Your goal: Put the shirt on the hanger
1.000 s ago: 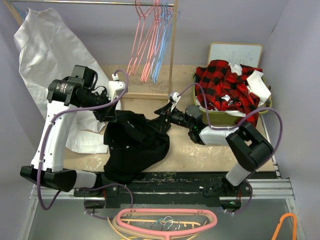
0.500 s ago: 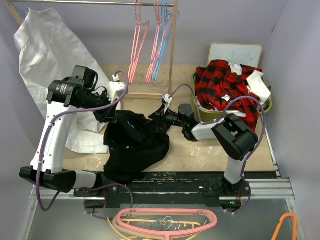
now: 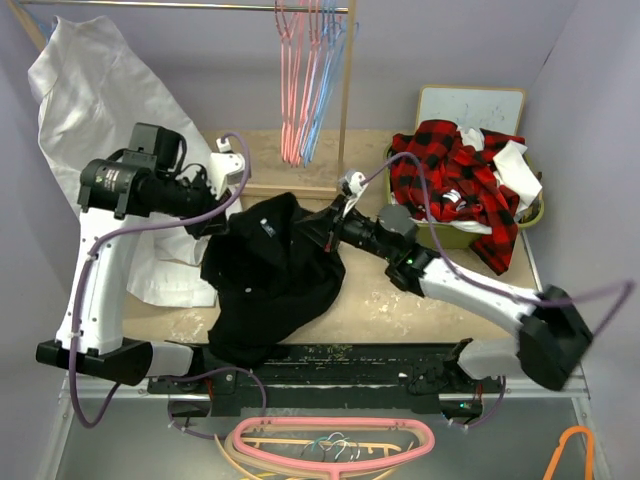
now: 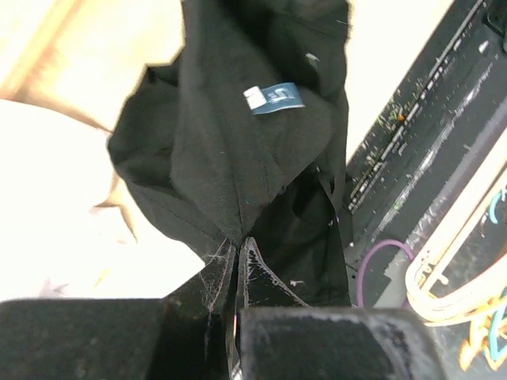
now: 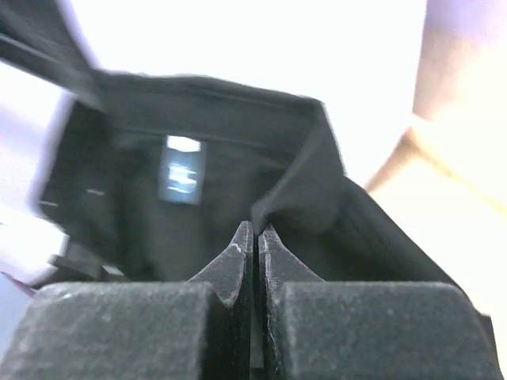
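Observation:
The black shirt (image 3: 270, 275) hangs stretched between my two grippers above the table, its lower part bunched on the front edge. My left gripper (image 3: 216, 228) is shut on the shirt's left edge; in the left wrist view the fingertips (image 4: 238, 242) pinch a fold of the shirt (image 4: 230, 142), whose blue label shows. My right gripper (image 3: 327, 232) is shut on the collar; the right wrist view shows the gripper (image 5: 255, 227) clamped on a fold of the shirt (image 5: 238, 174). The light blue hanger (image 3: 323, 105) hangs on the rail at the back among pink ones.
A big white cloth (image 3: 90, 100) drapes at the back left. A green basket (image 3: 533, 215) with a red-and-black plaid shirt (image 3: 450, 180) stands at the right. A wooden post (image 3: 347, 90) rises beside the hangers. Pink hangers (image 3: 330, 440) and an orange one (image 3: 572, 450) lie below the front rail.
My right gripper has shut on the shirt's collar and the arm has stretched out. The shirt has risen and spread between the two grippers. The hangers on the rail have swung.

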### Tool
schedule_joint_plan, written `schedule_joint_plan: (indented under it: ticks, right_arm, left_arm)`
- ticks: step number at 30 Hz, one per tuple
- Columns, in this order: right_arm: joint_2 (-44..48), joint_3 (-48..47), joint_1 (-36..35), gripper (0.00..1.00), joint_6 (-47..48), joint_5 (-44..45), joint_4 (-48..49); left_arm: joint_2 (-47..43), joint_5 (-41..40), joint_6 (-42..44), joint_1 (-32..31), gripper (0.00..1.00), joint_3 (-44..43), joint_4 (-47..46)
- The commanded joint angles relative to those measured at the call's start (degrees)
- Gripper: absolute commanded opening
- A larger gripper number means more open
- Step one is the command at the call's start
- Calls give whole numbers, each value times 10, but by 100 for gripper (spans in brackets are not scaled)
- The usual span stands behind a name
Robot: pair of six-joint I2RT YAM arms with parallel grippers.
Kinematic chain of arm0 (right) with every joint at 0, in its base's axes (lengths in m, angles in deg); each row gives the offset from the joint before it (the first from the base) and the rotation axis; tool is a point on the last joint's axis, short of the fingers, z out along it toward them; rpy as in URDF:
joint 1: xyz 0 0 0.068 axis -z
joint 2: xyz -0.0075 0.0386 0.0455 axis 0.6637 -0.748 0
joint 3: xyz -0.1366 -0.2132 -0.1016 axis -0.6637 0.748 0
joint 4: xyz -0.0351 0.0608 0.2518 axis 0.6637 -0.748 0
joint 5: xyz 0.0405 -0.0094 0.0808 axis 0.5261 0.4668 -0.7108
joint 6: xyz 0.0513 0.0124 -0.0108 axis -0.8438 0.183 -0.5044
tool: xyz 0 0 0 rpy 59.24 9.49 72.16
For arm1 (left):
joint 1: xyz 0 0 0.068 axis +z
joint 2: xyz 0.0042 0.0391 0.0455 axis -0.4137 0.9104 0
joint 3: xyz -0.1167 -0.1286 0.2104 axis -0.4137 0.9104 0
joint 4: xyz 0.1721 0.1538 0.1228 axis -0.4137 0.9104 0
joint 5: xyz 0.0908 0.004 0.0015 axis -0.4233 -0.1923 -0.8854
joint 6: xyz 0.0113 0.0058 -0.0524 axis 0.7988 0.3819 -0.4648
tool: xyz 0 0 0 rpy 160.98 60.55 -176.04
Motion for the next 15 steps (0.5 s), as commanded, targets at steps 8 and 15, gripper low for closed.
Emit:
schedule_joint_plan:
  ticks: [8,15]
  right_arm:
    - [161,-146,-150,0,94,220,-202]
    - [149,-253,-184,0,182,305,-178]
  left_arm:
    - [-38,-14,-20,26,0,-259,-9]
    - [-55,-49,-58,74,0,-368,-81]
